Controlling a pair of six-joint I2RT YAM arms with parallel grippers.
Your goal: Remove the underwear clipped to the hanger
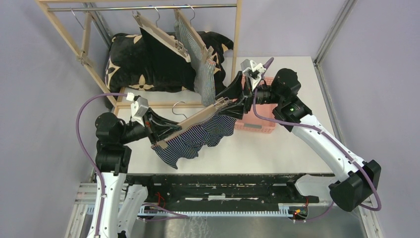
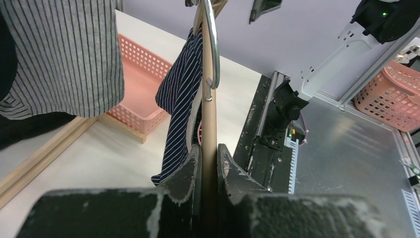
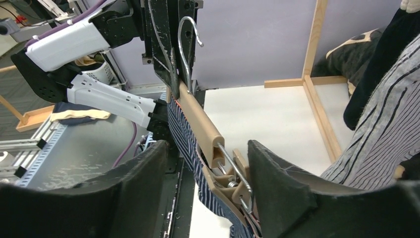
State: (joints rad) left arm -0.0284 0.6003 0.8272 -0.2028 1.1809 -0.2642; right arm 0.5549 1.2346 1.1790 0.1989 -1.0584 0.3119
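My left gripper [image 1: 157, 130] is shut on the left end of a tan clip hanger [image 1: 198, 119] and holds it tilted above the table; the left wrist view shows the fingers [image 2: 225, 161] pinching the bar [image 2: 209, 119]. Navy underwear with thin pale stripes [image 1: 198, 138] hangs from it and also shows in the left wrist view [image 2: 181, 94]. My right gripper [image 1: 236, 99] is open at the hanger's right end. In the right wrist view its jaws [image 3: 207, 145] stand on either side of the clip [image 3: 233, 181] that pinches the navy cloth [image 3: 185, 134]. Black underwear [image 1: 158, 52] and grey pinstriped underwear [image 1: 203, 67] hang on two other hangers on the rack.
A wooden rack [image 1: 64, 34] stands at the back left over a black cushion with cream flower marks [image 1: 126, 64]. A pink basket [image 1: 257, 121] sits on the table under the right arm. The grey pinstriped cloth [image 3: 381, 134] hangs close to my right gripper.
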